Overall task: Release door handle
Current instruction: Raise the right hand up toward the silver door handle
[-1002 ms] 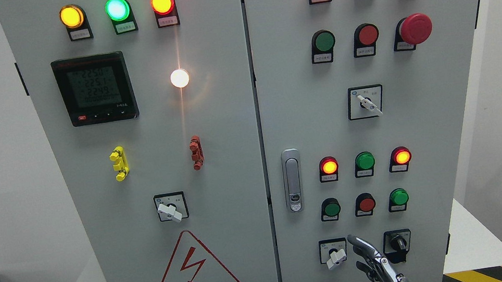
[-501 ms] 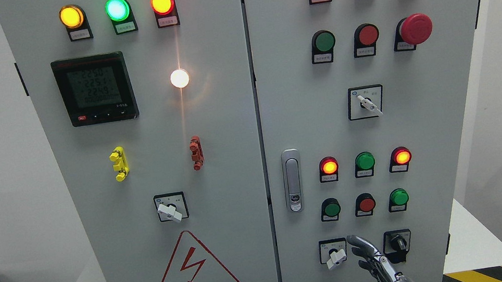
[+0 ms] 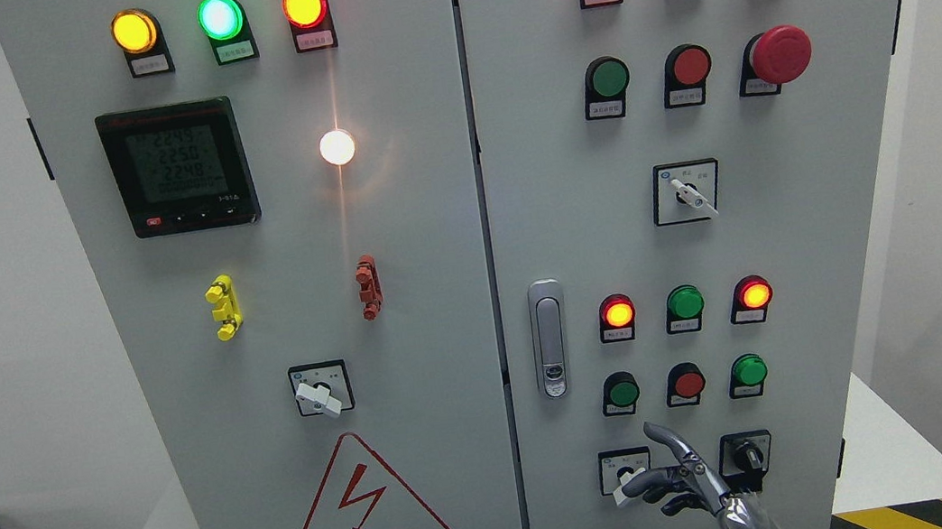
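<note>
Currently the door handle [image 3: 549,339] is seen untouched at the rt door's left edge, well above the right hand [image 3: 677,483], whose fingers [image 3: 645,482] are closing.

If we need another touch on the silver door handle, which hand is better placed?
Right. The right hand is the only one in view, low on the right door just below and to the right of the door handle, fingers closing. The left hand is out of view.
</note>
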`<state>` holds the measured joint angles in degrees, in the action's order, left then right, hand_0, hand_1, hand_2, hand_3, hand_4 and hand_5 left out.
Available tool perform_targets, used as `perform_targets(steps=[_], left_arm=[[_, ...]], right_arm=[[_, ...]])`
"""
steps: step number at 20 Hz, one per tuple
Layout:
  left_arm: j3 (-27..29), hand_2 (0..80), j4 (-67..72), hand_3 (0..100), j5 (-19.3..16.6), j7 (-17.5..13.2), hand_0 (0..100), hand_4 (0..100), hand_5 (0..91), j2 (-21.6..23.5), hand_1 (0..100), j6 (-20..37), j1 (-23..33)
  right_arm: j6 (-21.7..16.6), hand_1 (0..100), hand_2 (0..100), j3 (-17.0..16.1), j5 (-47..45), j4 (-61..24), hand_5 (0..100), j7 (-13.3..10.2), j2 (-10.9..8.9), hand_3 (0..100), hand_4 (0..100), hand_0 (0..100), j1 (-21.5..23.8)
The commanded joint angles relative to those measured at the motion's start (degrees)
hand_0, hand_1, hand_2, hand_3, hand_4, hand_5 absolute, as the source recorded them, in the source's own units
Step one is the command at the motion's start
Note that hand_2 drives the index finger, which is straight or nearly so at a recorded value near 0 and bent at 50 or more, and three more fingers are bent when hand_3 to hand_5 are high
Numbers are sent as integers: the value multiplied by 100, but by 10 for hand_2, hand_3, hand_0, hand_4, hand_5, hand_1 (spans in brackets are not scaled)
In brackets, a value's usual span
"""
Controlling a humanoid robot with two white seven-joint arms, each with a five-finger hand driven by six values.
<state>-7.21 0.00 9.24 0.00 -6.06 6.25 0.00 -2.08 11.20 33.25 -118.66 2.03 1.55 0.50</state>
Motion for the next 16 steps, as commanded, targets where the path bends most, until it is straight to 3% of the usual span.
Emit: perform_targets(steps=[1, 8, 13, 16], left_arm=[[0, 0, 167, 0, -1, 0, 120, 0, 0, 0, 556, -1, -149], [0, 0, 167, 0, -1, 0, 120, 0, 0, 0, 556, -1, -149], [0, 0, 167, 0, 8, 0, 120, 0, 0, 0, 556, -1, -149], [0, 0, 167, 0, -1, 0, 120, 0, 0, 0, 556, -1, -149]], right_arm=[[6, 278, 0, 418, 1418, 246, 1000, -203, 135, 999, 1000, 355, -252], [6, 260, 5, 515, 2483, 554, 1000, -265, 223, 1000, 1000, 357, -489], [15, 252, 6, 524, 3292, 1028, 1000, -703, 329, 1000, 1000, 356, -814], [15, 250, 9, 533, 3731, 1222, 1000, -792, 478, 1000, 1000, 358, -964]])
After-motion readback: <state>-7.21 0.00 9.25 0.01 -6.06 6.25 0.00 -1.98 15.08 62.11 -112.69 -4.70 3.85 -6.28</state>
